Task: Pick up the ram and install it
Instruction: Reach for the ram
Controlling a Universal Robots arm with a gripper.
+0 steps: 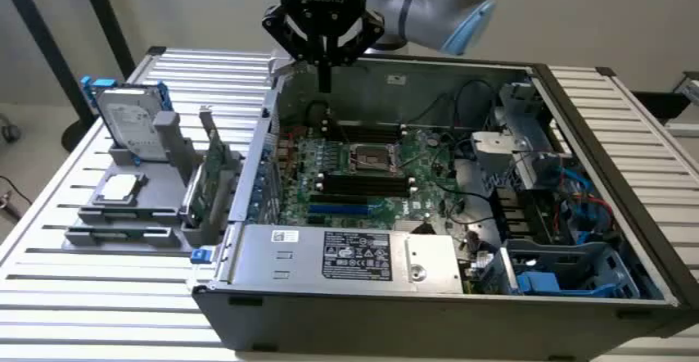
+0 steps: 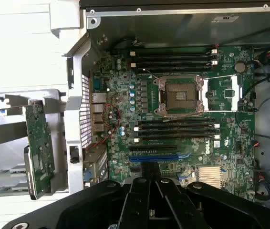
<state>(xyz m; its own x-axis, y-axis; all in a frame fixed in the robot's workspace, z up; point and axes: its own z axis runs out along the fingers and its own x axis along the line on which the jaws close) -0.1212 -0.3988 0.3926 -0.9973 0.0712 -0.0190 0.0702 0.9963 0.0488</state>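
Note:
My gripper (image 1: 324, 82) hangs shut and empty above the left part of the motherboard in the open computer case (image 1: 437, 296). In the wrist view its closed fingers (image 2: 149, 183) point down over the motherboard (image 2: 221, 90). Black memory slots (image 2: 175, 129) lie empty on both sides of the processor socket (image 2: 178, 95); in the exterior view they run across the board (image 1: 366, 186). Green boards (image 1: 208, 183) stand on edge in a grey holder (image 1: 120, 231) outside the case, at the exterior view's left. One green board (image 2: 39, 148) appears in the wrist view. Which of them is the ram I cannot tell.
The holder also carries a hard drive (image 1: 129, 120) in a blue frame and a square silver chip (image 1: 118, 187). The case holds a power supply (image 1: 339, 255), cables and blue drive bays (image 1: 557, 276). Everything sits on a slatted metal table (image 1: 98, 313).

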